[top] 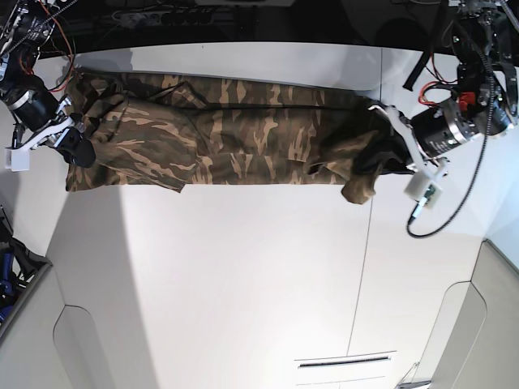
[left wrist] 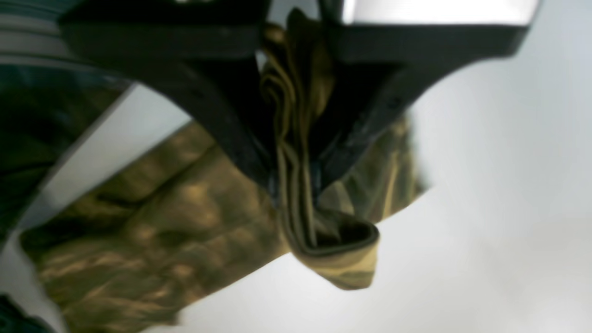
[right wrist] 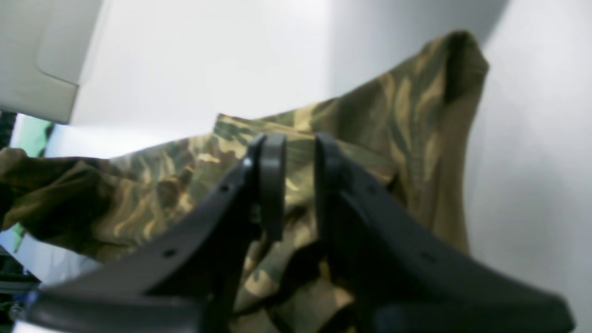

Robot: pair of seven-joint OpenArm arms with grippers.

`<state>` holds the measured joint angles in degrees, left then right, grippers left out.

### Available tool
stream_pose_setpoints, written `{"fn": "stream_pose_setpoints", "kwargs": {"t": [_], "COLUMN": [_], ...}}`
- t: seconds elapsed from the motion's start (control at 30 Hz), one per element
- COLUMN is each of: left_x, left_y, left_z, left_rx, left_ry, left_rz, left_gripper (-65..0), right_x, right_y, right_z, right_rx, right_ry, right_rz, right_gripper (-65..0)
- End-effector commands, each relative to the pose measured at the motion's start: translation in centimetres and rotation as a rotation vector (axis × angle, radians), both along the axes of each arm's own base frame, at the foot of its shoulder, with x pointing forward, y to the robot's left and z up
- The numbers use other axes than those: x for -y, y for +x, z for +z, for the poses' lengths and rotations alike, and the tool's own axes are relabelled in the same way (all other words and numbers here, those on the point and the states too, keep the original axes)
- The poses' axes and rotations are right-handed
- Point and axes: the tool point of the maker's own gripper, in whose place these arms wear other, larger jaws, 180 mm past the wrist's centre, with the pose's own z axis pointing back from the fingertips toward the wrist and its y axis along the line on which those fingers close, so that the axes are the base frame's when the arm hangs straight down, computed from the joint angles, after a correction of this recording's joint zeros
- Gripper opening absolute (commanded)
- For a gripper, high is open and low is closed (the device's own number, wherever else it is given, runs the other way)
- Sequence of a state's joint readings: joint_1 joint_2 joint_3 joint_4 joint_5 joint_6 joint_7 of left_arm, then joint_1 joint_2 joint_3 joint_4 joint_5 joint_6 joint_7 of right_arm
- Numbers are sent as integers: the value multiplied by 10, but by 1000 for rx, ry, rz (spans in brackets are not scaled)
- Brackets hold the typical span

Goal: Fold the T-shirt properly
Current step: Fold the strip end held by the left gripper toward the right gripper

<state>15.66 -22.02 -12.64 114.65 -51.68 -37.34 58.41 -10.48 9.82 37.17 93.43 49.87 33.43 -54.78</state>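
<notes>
The camouflage T-shirt (top: 227,138) lies stretched in a long band across the far part of the white table (top: 243,275). My left gripper (top: 396,158) is at the shirt's right end. In the left wrist view, the left gripper (left wrist: 296,185) is shut on a bunched fold of the shirt (left wrist: 162,222), with a hemmed corner hanging past the fingertips. My right gripper (top: 79,152) is at the shirt's left end. In the right wrist view, the right gripper (right wrist: 298,180) has its jaws a little apart, just above the shirt (right wrist: 162,194), and I see no cloth pinched between the tips.
A black cable (top: 442,219) loops off the left arm over the table's right side. A seam (top: 366,267) runs down the table. Grey panels (top: 89,348) sit at the near corners, and a slot (top: 345,361) at the front edge. Wiring lies behind the far edge.
</notes>
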Motion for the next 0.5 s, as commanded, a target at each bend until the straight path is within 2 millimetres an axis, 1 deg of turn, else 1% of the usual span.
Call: {"fn": "stream_pose_setpoints", "kwargs": {"t": [0.0, 0.07, 0.13, 0.27, 0.3, 0.37, 0.47], "left_x": [10, 29, 42, 57, 61, 67, 75], "left_y": [5, 3, 3, 6, 6, 7, 7], "left_z": [9, 6, 5, 8, 9, 10, 11], "left_rx": [45, 47, 43, 48, 48, 47, 44], "left_ry": [-19, -51, -82, -135, -148, -174, -209], "left_rz": [-15, -33, -27, -12, -8, -1, 9], "left_gripper": [-650, -650, -650, -650, -650, -650, -650], "right_x": [4, 5, 5, 7, 8, 10, 16], "right_y": [7, 7, 6, 6, 5, 3, 3], "right_z": [13, 12, 11, 9, 7, 4, 2], "right_rx": [50, 44, 42, 33, 24, 9, -1], "right_ry": [-10, -19, -22, -35, -47, -70, -94], "right_rz": [0, 1, 1, 0, 0, -1, -13], "right_gripper": [-533, -533, -533, -532, -521, -453, -319]}}
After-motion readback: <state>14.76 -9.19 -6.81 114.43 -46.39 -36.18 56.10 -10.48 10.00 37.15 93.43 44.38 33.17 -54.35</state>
